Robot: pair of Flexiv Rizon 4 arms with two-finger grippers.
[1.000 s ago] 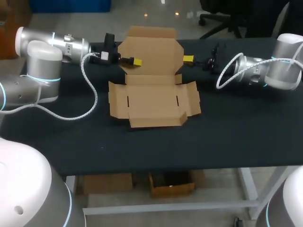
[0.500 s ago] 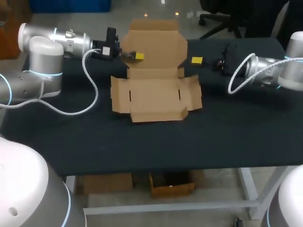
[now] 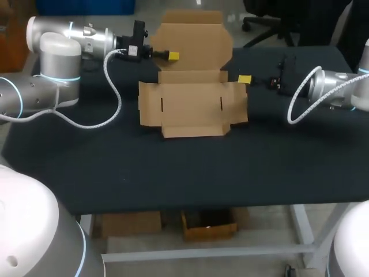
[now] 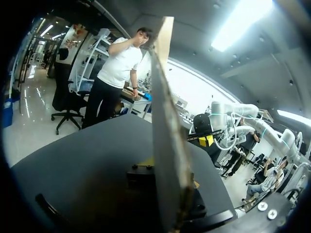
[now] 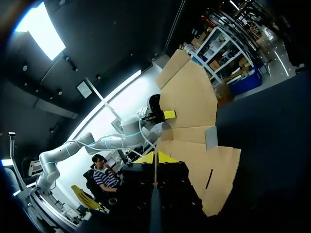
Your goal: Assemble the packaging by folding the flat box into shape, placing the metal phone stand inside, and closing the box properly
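Note:
The brown cardboard box (image 3: 193,107) lies unfolded at the back middle of the table, its lid (image 3: 196,43) tilted up. My left gripper (image 3: 169,56) is shut on the lid's left edge. In the left wrist view the cardboard (image 4: 167,145) stands edge-on between that gripper's (image 4: 163,167) fingers. My right gripper (image 3: 244,79) is shut, with its tips at the rear corner of the box's right side flap (image 3: 236,104). Ahead of it (image 5: 156,158) in the right wrist view are the box base (image 5: 204,165) and the raised lid (image 5: 189,92). I see no phone stand.
The dark tabletop (image 3: 184,167) runs from the box to the front edge. A white cable (image 3: 112,101) loops from my left arm beside the box's left flap. Another cable (image 3: 297,107) loops from my right arm at the right.
My left gripper has lifted the lid more upright and drawn the box towards the back. The right gripper has shifted right along the box's rear right corner and closed.

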